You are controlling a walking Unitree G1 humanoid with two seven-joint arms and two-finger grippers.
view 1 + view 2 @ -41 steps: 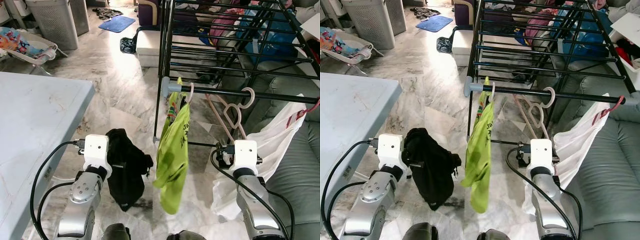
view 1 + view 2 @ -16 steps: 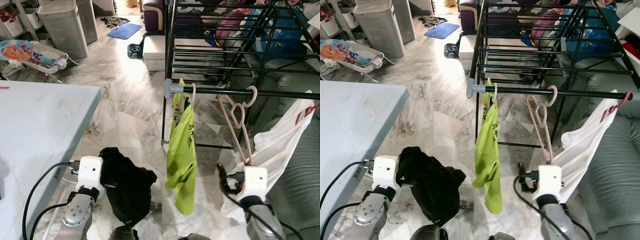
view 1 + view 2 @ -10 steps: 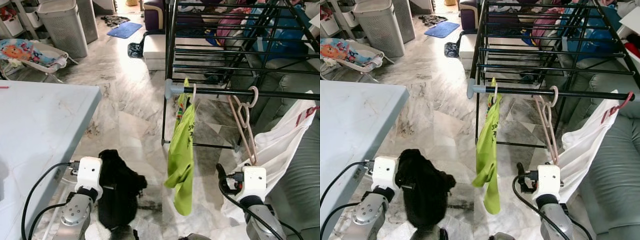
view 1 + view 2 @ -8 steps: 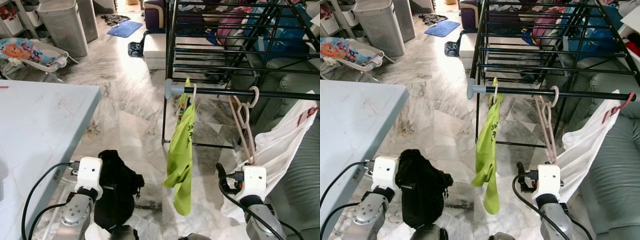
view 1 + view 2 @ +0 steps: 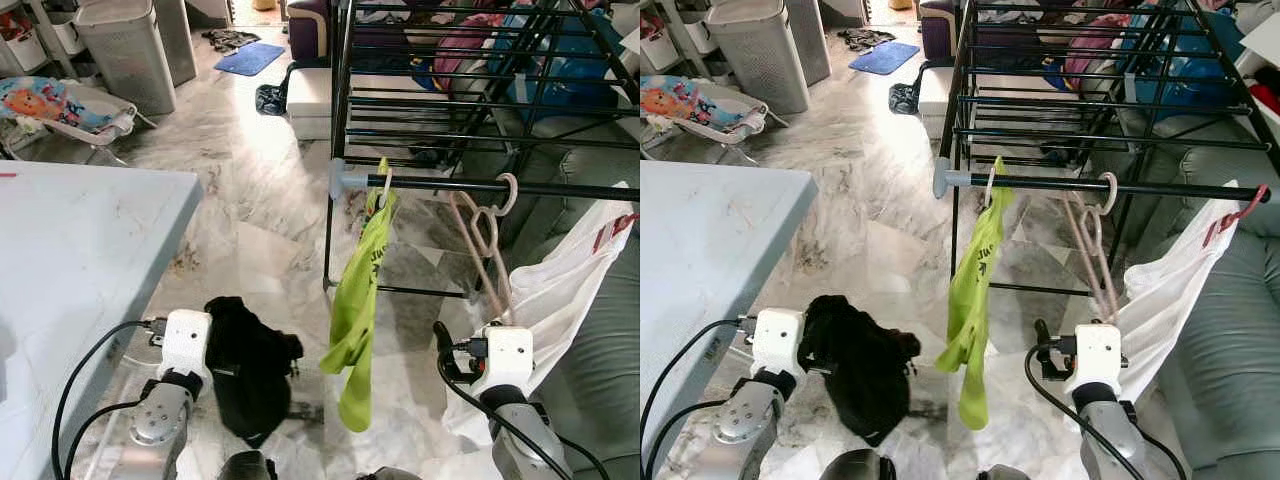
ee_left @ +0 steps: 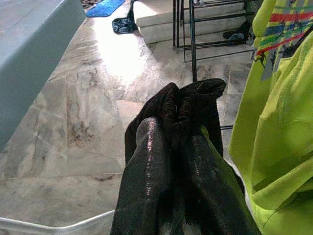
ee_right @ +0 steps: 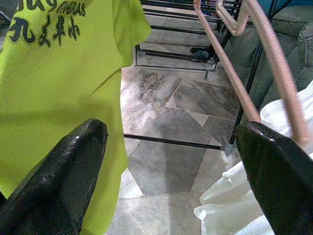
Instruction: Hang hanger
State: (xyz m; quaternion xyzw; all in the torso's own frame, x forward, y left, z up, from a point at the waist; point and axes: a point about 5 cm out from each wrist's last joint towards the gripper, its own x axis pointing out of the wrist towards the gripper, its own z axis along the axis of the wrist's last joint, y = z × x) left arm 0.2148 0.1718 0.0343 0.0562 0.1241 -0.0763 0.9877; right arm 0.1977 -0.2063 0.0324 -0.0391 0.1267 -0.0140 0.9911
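Rack rail (image 5: 560,187) carries pink hanger (image 5: 482,232) above right gripper (image 7: 171,161) (spread).

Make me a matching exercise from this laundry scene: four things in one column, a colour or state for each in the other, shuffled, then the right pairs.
Things:
1. left pincer
2. right pincer
3. empty hanger
4. shirt hanging at the rail's end

States:
A. lime green
B. open
C. pale pink, hooked on the rack's rail
D. shut on a black garment

Pairs: 1-D, 2-B, 3-C, 4-A

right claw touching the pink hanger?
Touching. In the right wrist view the right claw is wide open and the pink hanger runs right up to one finger, no floor showing between.
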